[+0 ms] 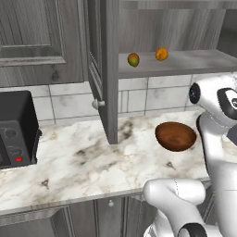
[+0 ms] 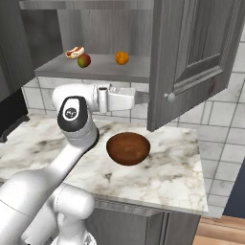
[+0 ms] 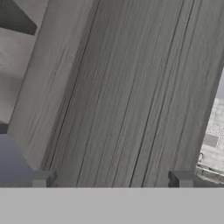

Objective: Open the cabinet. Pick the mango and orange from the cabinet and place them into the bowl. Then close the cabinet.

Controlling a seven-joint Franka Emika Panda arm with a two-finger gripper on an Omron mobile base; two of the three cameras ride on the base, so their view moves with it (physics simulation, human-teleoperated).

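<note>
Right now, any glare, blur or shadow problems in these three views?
Left base view: sharp, soft even light; the open door casts no visible shadow on the counter. Right base view: glossy highlight inside the bowl, mango and orange evenly lit. Hand view: close wood-grain surface, soft and streaky; far edge at right washed out.

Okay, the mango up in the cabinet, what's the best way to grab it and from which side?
Judging from the base views, take the mango across its narrow middle, coming straight in from the open front of the cabinet. It sits near the shelf's front edge, apart from the orange. A hot dog lies close behind it, so a frontal approach probably avoids bumping that. The gripper, below the shelf, is open.
</note>
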